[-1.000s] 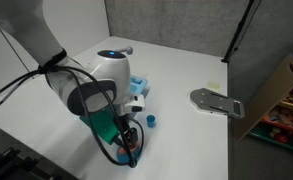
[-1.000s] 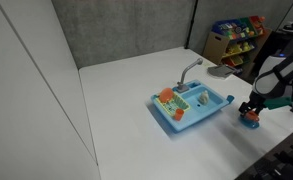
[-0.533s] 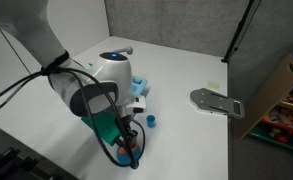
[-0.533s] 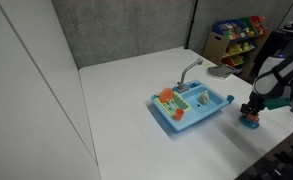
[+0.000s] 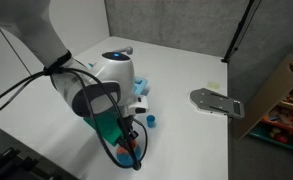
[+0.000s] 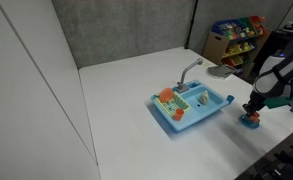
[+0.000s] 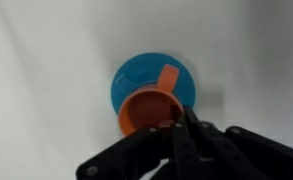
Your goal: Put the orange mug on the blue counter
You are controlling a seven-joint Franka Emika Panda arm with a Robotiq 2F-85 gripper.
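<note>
Evidently light, rigid, slick plastic, the orange mug sits on a blue plate just ahead of the gripper, nearly shut on its rim; its near rim wall looks the soundest hold.

Small orange mug sitting upright on round blue plate, open mouth up, handle sticking out across plate. Flat blue counter lying level on worktop, well apart from mug.

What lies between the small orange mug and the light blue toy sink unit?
Nothing: in an exterior view only bare white table separates the small orange plastic mug from the light blue plastic toy sink unit.
</note>
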